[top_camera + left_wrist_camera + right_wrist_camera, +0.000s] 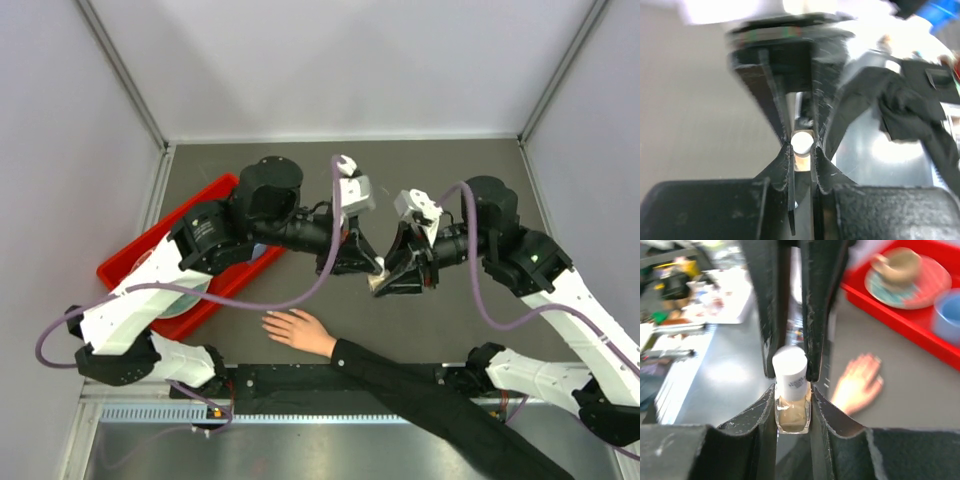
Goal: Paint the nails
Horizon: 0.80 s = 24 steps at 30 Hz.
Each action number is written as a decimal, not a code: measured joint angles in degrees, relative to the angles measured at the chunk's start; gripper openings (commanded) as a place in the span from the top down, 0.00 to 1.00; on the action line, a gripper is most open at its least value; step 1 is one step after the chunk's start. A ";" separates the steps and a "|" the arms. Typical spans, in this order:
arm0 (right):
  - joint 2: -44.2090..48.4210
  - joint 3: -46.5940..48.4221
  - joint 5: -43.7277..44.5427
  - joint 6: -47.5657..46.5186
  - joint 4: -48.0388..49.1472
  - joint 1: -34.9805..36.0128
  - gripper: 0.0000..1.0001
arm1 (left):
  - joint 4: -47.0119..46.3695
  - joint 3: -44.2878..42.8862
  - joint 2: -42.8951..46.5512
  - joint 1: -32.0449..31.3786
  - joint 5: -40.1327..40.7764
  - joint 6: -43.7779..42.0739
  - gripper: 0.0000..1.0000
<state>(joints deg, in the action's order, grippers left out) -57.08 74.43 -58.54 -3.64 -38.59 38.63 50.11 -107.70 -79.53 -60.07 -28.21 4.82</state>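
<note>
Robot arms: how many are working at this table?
2. The left arm reaches in from the lower left over the red tray; the right arm comes from the lower right. Both meet mid-table at a polish bottle.

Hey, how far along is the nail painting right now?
Done: the bottle is picked up, clamped in the right jaws. In hand: the left jaws are shut on its white cap, which is on; unscrewing looks like the next move. Left: the nails themselves. The hand lies apart from both sets of jaws, and no polish shows on it.
</note>
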 measured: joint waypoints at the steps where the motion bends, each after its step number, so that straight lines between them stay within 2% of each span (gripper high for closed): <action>1: 0.74 -1.14 -2.56 0.33 1.84 0.20 1.00 | -2.71 2.64 1.70 -0.02 -3.56 -2.38 1.00; 5: 2.45 -2.71 -9.94 3.45 9.22 0.59 1.00 | -8.41 3.89 2.27 -0.02 -14.47 -9.64 1.00; 9: 0.94 -0.61 -15.43 4.79 11.21 0.59 1.00 | -4.90 -2.95 -1.92 0.15 -21.73 -16.70 0.99; 10: 0.50 0.37 -15.96 4.74 11.02 0.57 1.00 | -3.43 -5.22 -3.04 0.37 -22.95 -18.21 0.91; 11: 0.11 1.16 -16.17 4.72 10.93 0.57 1.00 | -2.60 -6.43 -3.50 0.44 -23.17 -18.78 0.73; 12: -0.13 1.70 -16.11 4.72 10.91 0.57 1.00 | -1.79 -7.52 -3.76 0.46 -22.71 -19.23 0.63; 14: -0.44 2.58 -15.08 5.01 10.60 0.57 1.00 | -1.29 -8.24 -3.52 0.48 -20.26 -19.96 0.52; 15: -0.55 3.10 -13.40 5.29 10.78 0.57 1.00 | -0.96 -7.96 -3.34 0.46 -18.91 -19.87 0.42; 21: -0.37 2.78 -2.14 5.20 9.33 -0.04 1.00 | -6.14 1.60 3.45 0.74 -9.46 -14.49 0.27; 24: 0.57 2.78 3.06 5.09 8.96 -0.04 1.00 | -9.31 6.19 8.17 0.74 -4.11 -10.21 0.24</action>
<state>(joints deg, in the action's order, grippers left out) -56.51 77.21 -55.48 1.45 -29.63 38.59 40.80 -101.51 -71.35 -59.33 -32.32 -5.39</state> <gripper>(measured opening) 0.257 0.729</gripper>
